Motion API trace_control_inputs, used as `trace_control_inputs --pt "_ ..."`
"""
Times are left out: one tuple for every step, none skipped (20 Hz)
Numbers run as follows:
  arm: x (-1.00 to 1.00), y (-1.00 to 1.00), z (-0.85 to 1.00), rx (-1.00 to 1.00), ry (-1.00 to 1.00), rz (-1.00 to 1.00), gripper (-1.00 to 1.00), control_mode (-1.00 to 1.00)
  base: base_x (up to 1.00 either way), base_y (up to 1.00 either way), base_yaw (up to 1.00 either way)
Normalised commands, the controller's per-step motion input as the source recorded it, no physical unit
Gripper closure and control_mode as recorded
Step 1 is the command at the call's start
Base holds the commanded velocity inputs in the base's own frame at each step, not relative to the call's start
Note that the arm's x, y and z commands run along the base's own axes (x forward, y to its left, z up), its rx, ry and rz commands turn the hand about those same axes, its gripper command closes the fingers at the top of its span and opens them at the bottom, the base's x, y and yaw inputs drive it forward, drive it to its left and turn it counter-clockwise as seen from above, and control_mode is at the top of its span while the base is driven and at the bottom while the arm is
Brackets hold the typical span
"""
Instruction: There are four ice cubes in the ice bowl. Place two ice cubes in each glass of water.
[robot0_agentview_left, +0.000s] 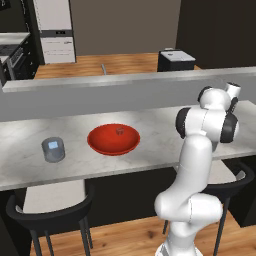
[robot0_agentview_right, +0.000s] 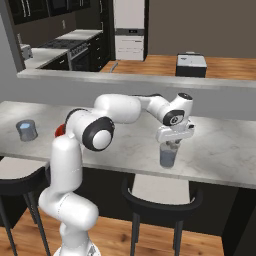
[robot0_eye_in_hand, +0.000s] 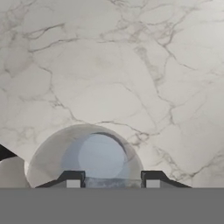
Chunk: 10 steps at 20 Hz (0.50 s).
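The gripper (robot0_agentview_right: 171, 144) was positioned directly above the short grey translucent tumbler (robot0_agentview_right: 168, 156) on the marble table (robot0_agentview_right: 220, 145), presumably for a drop. Its jaws were apart; a held ice cube could not be confirmed.

Marble-topped counter (robot0_agentview_left: 150, 145) fronted by dark stools (robot0_agentview_left: 50, 210), wooden floor (robot0_agentview_left: 125, 64) beyond, white oven column (robot0_agentview_left: 56, 32) against dark cabinetry.

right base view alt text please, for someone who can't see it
The white arm reaches right over the marble counter, its gripper hanging directly above a grey glass of water near the front edge. A second glass stands far left, with a sliver of the red bowl behind the arm.
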Motion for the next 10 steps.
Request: trace_control_inputs --pt "0.01 0.0 -0.17 0.0 0.0 0.0 1.0 -1.0 0.0 0.0 0.0" --pt "0.02 0.02 -0.14 0.0 0.0 0.0 1.0 -1.0 0.0 0.0 0.0" --pt "0.05 0.0 -0.11 0.0 0.0 0.0 1.0 -1.0 0.0 0.0 0.0" --pt "0.06 0.0 -0.09 0.0 0.0 0.0 1.0 -1.0 0.0 0.0 0.0" --pt "0.06 0.0 -0.03 0.0 0.0 0.0 1.0 -1.0 0.0 0.0 0.0" --pt "0.05 0.0 -0.01 0.0 0.0 0.0 1.0 -1.0 0.0 0.0 0.0" --pt "0.0 0.0 0.0 0.0 0.0 0.0 1.0 -1.0 0.0 0.0 0.0" --pt "0.0 0.03 0.0 0.0 0.0 0.0 1.0 -1.0 0.0 0.0 0.0" --pt "0.0 0.09 0.0 0.0 0.0 0.0 1.0 -1.0 0.0 0.0 0.0" --pt "0.0 0.1 0.0 0.0 0.0 0.0 1.0 -1.0 0.0 0.0 0.0"
